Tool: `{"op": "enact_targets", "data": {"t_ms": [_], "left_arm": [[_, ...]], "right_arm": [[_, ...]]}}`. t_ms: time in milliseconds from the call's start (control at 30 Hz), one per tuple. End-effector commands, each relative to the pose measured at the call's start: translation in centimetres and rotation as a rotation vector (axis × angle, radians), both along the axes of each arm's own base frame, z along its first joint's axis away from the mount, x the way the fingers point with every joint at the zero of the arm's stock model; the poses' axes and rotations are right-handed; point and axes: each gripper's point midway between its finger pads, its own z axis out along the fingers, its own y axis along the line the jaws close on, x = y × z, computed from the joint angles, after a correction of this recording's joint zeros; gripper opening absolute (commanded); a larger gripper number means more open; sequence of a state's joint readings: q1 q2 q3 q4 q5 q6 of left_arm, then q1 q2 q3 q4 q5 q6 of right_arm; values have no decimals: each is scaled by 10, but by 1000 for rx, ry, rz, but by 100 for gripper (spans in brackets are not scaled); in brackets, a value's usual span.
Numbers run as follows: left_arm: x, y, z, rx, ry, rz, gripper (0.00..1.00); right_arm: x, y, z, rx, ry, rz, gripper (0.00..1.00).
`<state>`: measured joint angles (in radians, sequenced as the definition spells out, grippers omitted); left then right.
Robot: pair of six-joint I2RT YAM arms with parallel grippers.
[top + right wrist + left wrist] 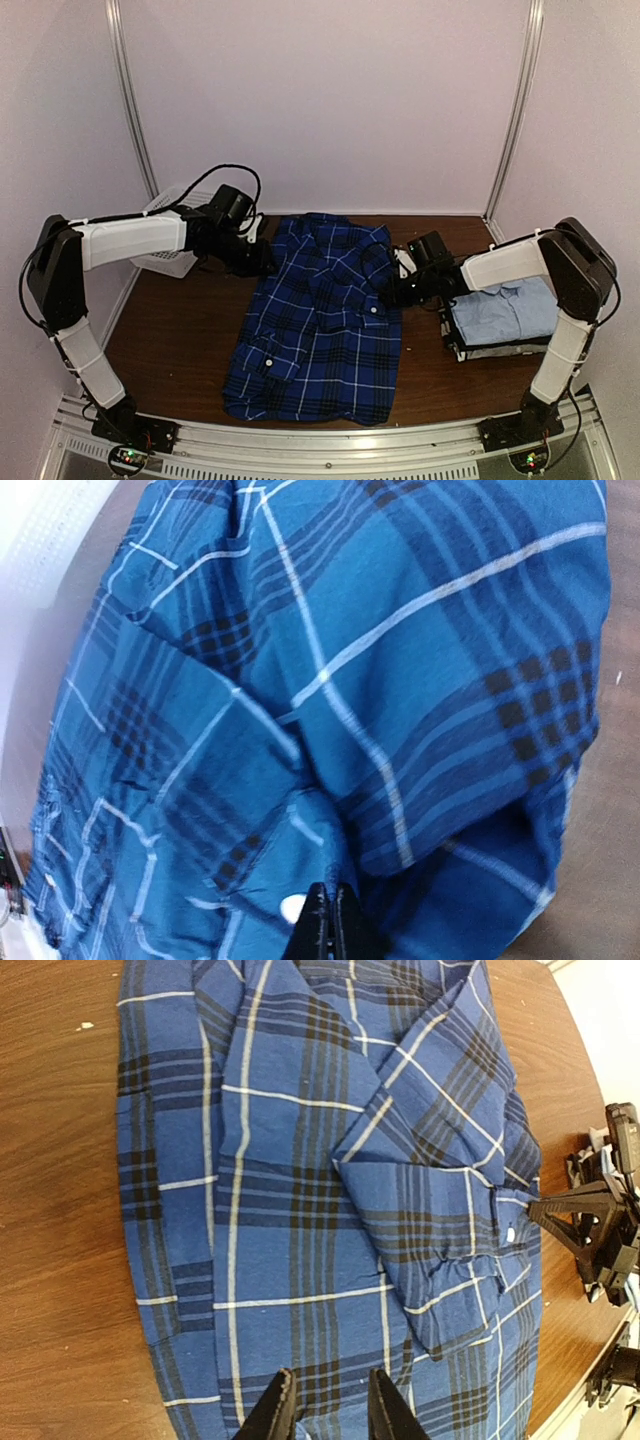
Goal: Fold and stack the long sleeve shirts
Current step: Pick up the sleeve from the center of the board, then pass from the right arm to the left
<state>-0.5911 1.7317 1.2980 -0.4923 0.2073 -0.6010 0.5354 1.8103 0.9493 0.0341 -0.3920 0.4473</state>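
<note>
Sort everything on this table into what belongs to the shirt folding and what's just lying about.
Belongs to the job:
- plaid shirt, spread out mid-table
- light blue shirt, folded, on top of the stack at the right
- folded cloth under it, too hidden to tell apart

Just lying about:
- white lattice basket, far left, behind the left arm

A dark brown wooden bench [170, 340] carries a white plastic lattice basket [168, 265] off at ten o'clock against the pale wall [320, 100], with a ribbed metal rail [330, 448] along six o'clock.
</note>
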Motion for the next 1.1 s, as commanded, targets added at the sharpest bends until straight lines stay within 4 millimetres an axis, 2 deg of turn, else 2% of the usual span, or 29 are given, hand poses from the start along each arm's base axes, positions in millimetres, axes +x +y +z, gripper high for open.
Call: {"op": "enact_targets", "data": {"t_ms": [0, 167, 333, 433, 567, 733, 1067], "left_arm": [[-7, -20, 18, -66, -45, -46, 27], [-19, -34, 16, -98, -35, -82, 27], [-32, -39, 15, -141, -40, -95, 29], [-45, -42, 16, -203, -36, -110, 31], [-62, -43, 10, -279, -17, -119, 34], [-83, -46, -6, -327, 16, -143, 40], [-101, -76, -9, -425, -6, -220, 54]], "right_arm": [[-14, 20, 41, 24, -44, 53, 0], [-37, 51, 72, 103, -40, 127, 0], [-60, 104, 100, 241, -16, 224, 0], [-64, 133, 109, 322, -4, 250, 0], [-58, 159, 111, 404, 23, 228, 0], [-49, 178, 101, 449, 55, 183, 0], [-56, 207, 90, 538, 124, 194, 0]]}}
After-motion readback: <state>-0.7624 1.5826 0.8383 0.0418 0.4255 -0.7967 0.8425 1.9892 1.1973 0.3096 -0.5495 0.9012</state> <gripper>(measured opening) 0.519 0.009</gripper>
